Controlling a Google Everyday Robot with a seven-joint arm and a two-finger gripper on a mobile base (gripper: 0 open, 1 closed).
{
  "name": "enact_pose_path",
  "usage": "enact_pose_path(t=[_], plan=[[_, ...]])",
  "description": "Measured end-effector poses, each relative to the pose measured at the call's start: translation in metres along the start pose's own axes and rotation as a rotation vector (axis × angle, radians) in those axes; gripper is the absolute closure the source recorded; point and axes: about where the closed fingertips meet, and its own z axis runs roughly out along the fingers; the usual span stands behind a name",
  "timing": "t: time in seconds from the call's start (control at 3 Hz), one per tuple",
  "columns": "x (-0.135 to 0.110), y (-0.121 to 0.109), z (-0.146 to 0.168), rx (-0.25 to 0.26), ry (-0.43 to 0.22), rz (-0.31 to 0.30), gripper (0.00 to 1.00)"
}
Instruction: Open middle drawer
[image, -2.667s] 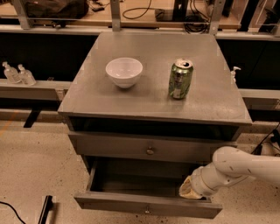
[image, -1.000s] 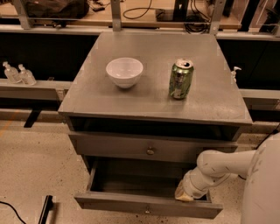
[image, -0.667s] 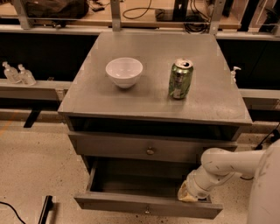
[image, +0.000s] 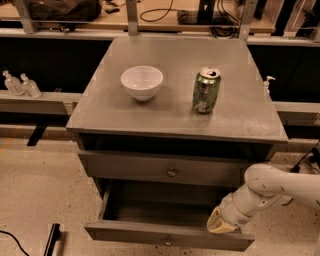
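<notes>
Middle drawer (image: 145, 234): stands pulled out beneath the shut upper drawer (image: 125, 167); small round knob at centre of its front.
Hand (image: 220, 224): at the right end of the open drawer, just behind its front; whether it grips anything cannot be told.
Worktop (image: 250, 120): grey.
Can (image: 206, 90): green, opened, upright on the worktop, label not readable.
Bowl (image: 142, 82): white, left of the can, well apart.
Bottles (image: 21, 84): two, clear, on the ledge at far left.

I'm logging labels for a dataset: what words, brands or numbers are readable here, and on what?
Green can: printing on its side, too blurred to read.
Two small bottles at left: no legible label.
Middle drawer, open, and the gripper at its right front corner: no text.
</notes>
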Motion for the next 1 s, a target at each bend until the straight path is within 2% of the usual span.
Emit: enact_pose_path(t=[0.67,1.0], plan=[[-0.018,-0.021,-0.021,0.102,-0.031,0.024,1.00],[-0.018,-0.021,-0.018,0.095,-0.030,0.029,1.00]])
